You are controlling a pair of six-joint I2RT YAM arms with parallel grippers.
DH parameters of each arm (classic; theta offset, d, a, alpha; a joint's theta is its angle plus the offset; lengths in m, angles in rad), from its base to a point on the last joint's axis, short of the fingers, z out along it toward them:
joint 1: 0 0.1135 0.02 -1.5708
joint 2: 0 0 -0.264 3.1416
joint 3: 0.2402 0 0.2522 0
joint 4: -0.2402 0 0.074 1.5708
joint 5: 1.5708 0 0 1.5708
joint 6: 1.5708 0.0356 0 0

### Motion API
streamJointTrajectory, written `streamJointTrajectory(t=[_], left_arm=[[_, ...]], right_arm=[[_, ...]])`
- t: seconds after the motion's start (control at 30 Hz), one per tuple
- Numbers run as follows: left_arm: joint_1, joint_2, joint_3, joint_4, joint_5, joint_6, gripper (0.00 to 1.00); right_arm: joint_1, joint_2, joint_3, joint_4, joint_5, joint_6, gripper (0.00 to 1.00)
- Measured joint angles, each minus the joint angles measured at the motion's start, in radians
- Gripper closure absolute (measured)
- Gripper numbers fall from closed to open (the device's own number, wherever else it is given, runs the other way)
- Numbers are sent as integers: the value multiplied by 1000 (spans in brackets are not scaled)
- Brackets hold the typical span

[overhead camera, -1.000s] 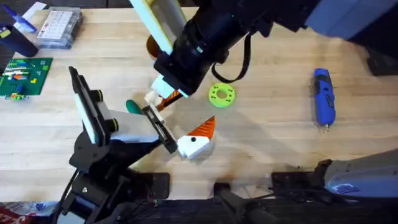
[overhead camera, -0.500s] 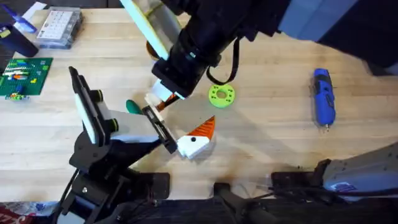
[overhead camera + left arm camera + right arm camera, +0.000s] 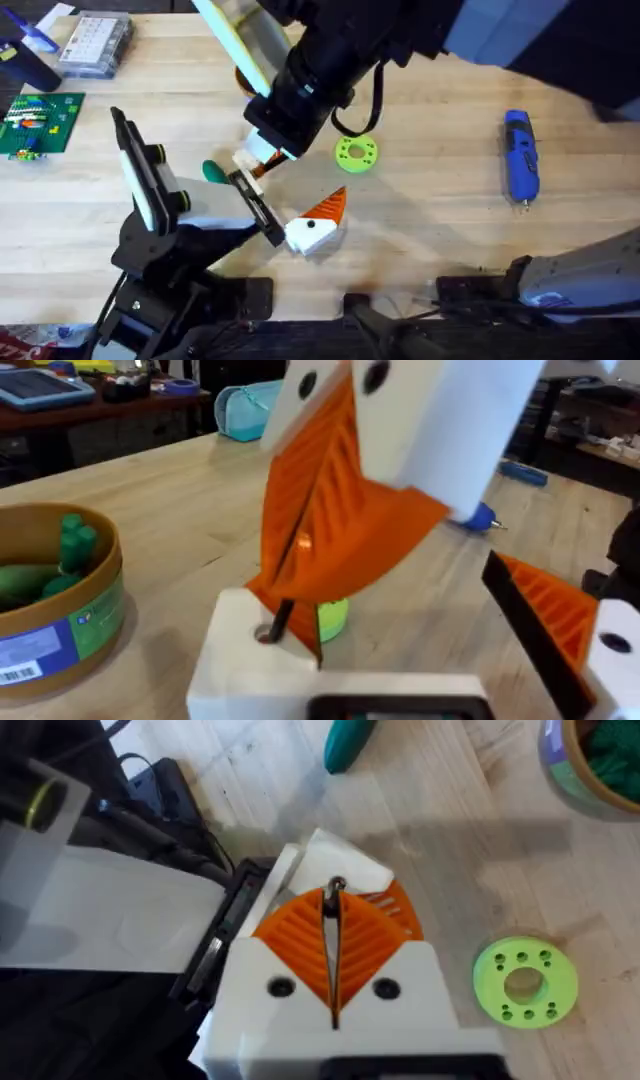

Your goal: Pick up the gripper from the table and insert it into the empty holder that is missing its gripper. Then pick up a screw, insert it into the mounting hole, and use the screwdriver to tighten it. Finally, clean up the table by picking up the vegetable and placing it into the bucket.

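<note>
At the holder's (image 3: pixel 255 208) end, the gripper (image 3: pixel 318 225) sits in the holder; it looks light and rigid, best pinched by its white base. The right gripper (image 3: pixel 332 935) presses its fingers together on a screw (image 3: pixel 334 886). Whether the left gripper's fingers are spread, I cannot tell. The bucket (image 3: pixel 55 610) holds green vegetables (image 3: pixel 45 565).

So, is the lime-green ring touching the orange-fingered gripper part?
Apart. The overhead view shows a strip of bare table between the ring and the gripper.
</note>
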Motion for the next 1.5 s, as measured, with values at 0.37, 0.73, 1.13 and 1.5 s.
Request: streamJointTrajectory(t=[0.37,0.73,1.13,1.5], left_arm=[[0,0,0,0,0,0,9],[0,0,0,0,0,0,9],[0,0,0,0,-3,0,9],[0,0,0,0,-3,0,9]], right_arm=[[0,28,0,11,0,-5,993],[0,28,0,22,0,-9,925],[-13,27,0,21,11,-12,9],[-111,-53,0,-56,0,10,6]])
